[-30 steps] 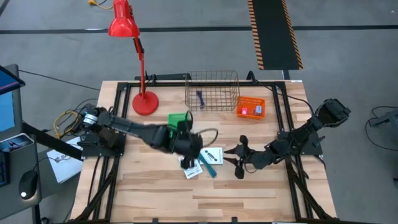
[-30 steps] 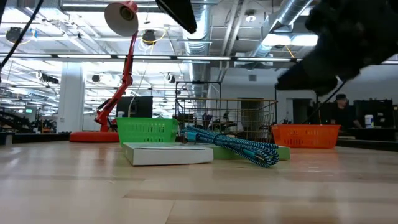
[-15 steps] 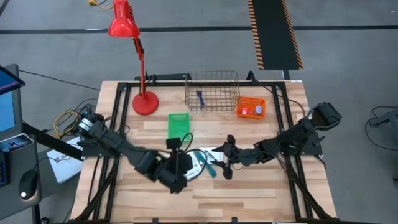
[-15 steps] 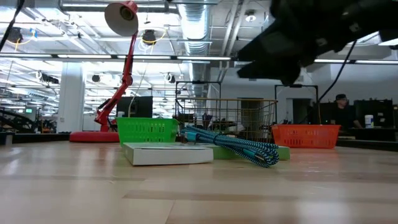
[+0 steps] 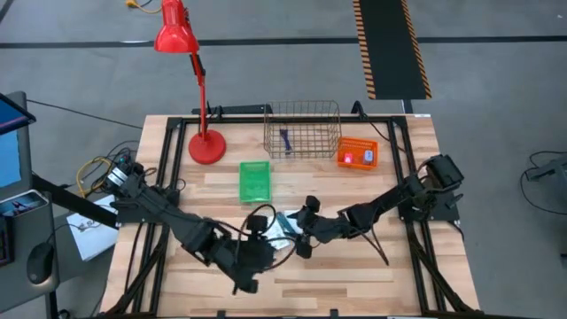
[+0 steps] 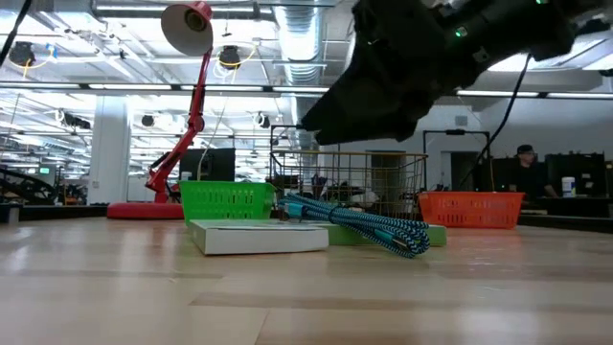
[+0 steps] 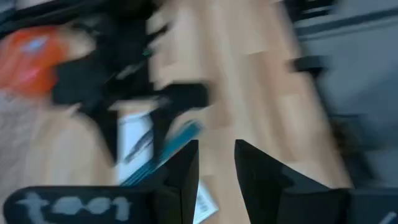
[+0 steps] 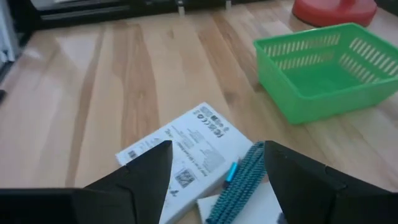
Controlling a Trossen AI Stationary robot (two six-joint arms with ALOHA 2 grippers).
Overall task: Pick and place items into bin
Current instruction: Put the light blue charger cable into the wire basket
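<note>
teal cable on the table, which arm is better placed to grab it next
Right, probably. The right gripper hangs open over the white cards and teal cable, which show between its fingers. The left gripper sits nearer the table's front edge, off the pile.

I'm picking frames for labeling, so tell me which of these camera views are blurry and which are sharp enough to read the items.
Left wrist view: heavily motion-smeared; the white card and orange basket are only streaks.
Right wrist view: sharp; the green basket and the printed white card are clear.
Low view: table items crisp, the arm overhead a dark silhouette against the ceiling lights.
High view: evenly lit, items small.
</note>
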